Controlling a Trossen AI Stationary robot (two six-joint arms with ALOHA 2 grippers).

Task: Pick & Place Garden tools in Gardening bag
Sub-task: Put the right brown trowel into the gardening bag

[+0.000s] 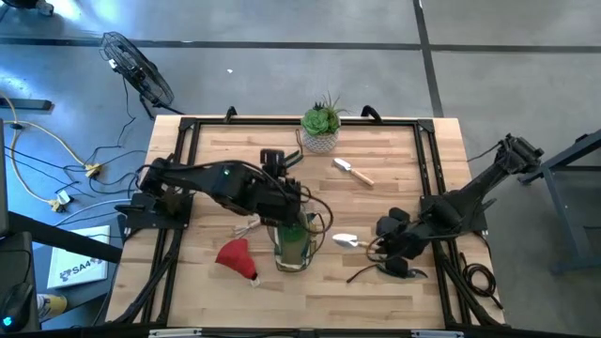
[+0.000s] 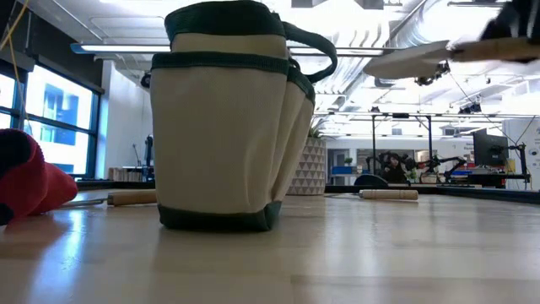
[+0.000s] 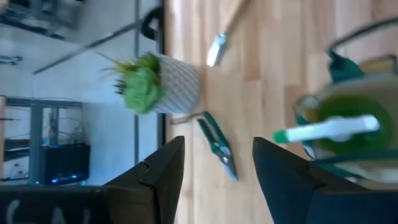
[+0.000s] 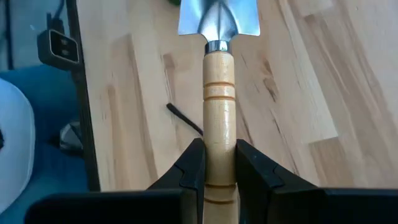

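The olive-and-tan gardening bag (image 1: 293,239) stands upright on its base on the table (image 1: 423,300), and it fills the low view (image 2: 228,118). A green-and-white piece (image 3: 326,130) sticks out of its mouth. My left gripper (image 1: 285,195) is open and empty (image 3: 214,168) just beyond the bag's far side. My right gripper (image 1: 378,246) is shut on a wooden-handled trowel (image 1: 349,241) to the right of the bag. A red cone-shaped piece (image 1: 235,253) lies left of the bag. A second trowel (image 1: 354,172) and green shears (image 3: 216,144) lie flat farther back. My right gripper pinches the trowel's wooden handle (image 4: 219,124) between its two fingers. The fingers come from the table's right and lie along the handle, with the metal blade (image 4: 217,18) pointing ahead toward the bag. The trowel is lifted clear of the table and about level (image 2: 422,57).
A green spiky plant in a white pot (image 1: 321,127) stands at the far edge. Dark shears (image 1: 394,270) lie under my right arm near the front right. A wooden-handled tool lies just left of the bag. A black frame (image 1: 188,127) edges the table.
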